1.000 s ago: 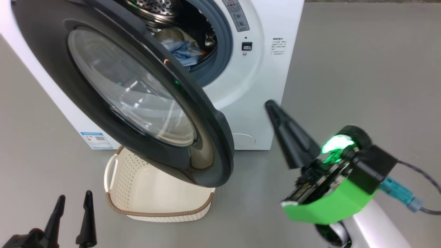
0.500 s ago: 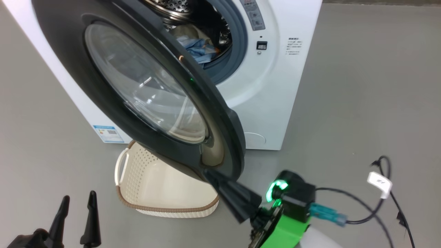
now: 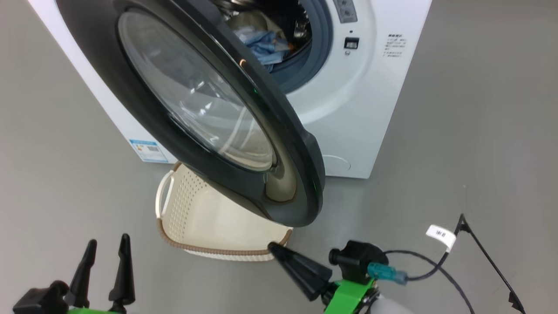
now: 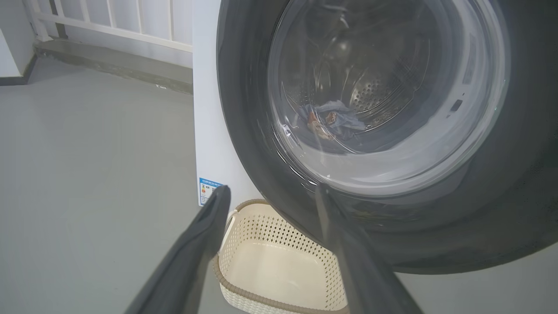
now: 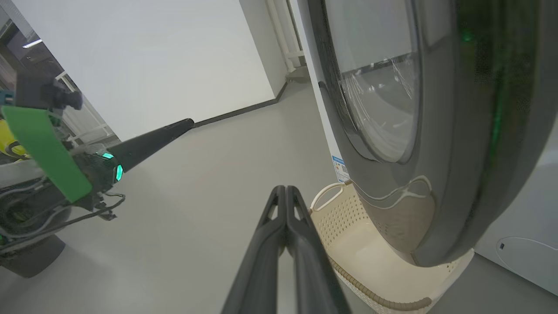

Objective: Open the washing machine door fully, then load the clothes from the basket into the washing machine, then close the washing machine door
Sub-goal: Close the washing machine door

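Note:
The washing machine (image 3: 362,109) stands with its door (image 3: 196,96) swung partway out over the basket (image 3: 209,250), whose inside is bare. Light blue and cream clothes (image 3: 261,41) lie in the drum, and in the left wrist view the clothes (image 4: 333,117) show through the door (image 4: 501,196) glass. My right gripper (image 3: 272,246) is shut on nothing, its tip at the basket's near right rim just below the door's lower edge. In the right wrist view, the right gripper (image 5: 283,189) points past the basket (image 5: 331,218) beside the door (image 5: 436,131). My left gripper (image 3: 107,242) is open, left of the basket.
A black cable with a white tag (image 3: 440,235) runs from my right gripper. A blue label sticker (image 3: 148,150) marks the machine's lower left side. A white railing (image 4: 109,22) and step stand behind the machine. My left arm (image 5: 48,152) shows in the right wrist view.
The head camera has shifted, sliding the scene right. My shut right gripper has dropped from beside the machine's right front down and left to the basket's rim under the door. The left gripper stays open.

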Tool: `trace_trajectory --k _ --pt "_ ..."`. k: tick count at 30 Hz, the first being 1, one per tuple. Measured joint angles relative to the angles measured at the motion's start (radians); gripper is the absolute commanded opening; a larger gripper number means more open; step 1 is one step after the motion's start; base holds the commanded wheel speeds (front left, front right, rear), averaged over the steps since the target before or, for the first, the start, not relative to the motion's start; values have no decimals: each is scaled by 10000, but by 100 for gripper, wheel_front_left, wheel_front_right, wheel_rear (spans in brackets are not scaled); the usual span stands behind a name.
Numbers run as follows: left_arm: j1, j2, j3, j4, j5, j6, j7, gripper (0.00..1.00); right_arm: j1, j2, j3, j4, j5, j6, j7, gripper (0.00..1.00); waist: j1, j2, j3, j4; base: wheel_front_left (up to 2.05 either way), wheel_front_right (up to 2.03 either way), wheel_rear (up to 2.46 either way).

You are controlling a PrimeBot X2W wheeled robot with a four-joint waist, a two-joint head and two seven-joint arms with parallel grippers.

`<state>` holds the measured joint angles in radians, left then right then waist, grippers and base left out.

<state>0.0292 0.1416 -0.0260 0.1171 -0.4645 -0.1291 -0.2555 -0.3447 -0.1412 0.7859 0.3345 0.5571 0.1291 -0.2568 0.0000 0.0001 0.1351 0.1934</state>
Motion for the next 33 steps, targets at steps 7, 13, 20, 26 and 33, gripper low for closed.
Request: trace_trajectory --k 7,13,20,26,33 --pt "-137 -8 -21 56 -52 0 0 100 -492 186 -715 725 -161 0 0 0 -1 0 310 24 0 0 0" --pt "-394 -8 -40 77 -75 0 0 100 -766 307 -1321 826 -627 0 0 0 0 0 480 -17 0 0 0" --pt "-591 -8 -65 69 -82 0 0 100 -1056 403 -2242 765 -849 2 10 0 0 0 766 -33 0 0 0" --pt "-915 -36 -100 10 -151 0 0 100 -1608 383 -3127 675 -1172 2 10 0 0 0 1063 -18 0 0 0" --pt "-1287 -144 -259 -52 -171 0 0 100 -2328 268 -3850 736 -1340 2 10 0 0 0 1451 76 0 0 0"
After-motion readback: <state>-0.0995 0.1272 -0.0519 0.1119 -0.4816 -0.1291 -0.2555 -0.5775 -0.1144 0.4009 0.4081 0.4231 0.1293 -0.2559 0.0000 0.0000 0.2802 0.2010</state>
